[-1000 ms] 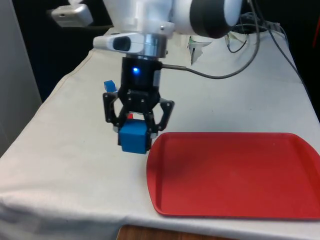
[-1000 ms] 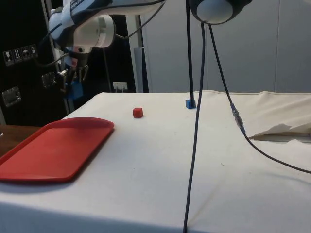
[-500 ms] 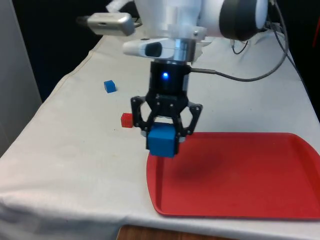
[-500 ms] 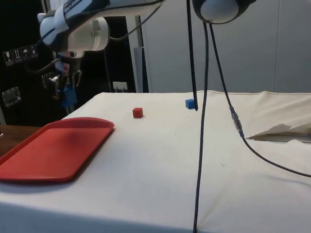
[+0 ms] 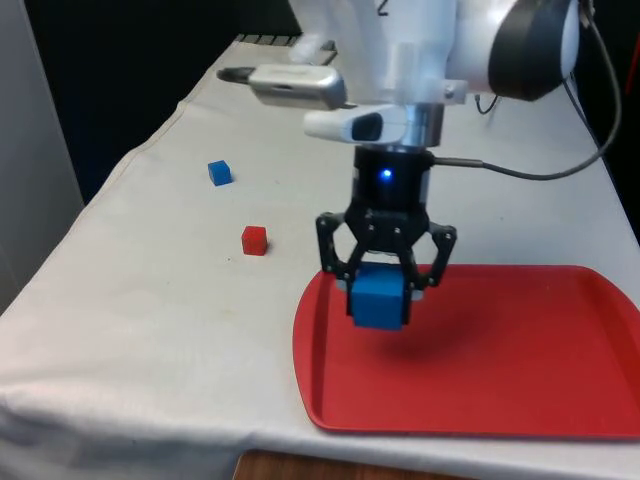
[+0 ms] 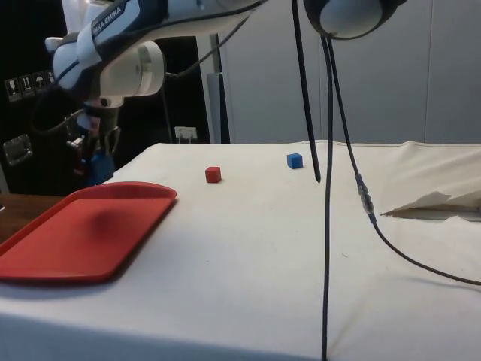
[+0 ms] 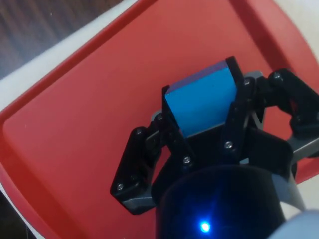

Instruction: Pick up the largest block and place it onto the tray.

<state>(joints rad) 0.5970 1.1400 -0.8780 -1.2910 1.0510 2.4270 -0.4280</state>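
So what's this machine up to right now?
The robot arm's gripper is holding the large blue block in the air over the near-left part of the red tray, not yet set down. Two smaller cubes, the small red block and the small blue block, sit on the white cloth to the front view's left of the tray.

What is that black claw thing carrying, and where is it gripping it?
The black two-finger tool holds a large blue cube-shaped block, its fingers pinching two opposite side faces, above the red plastic tray.
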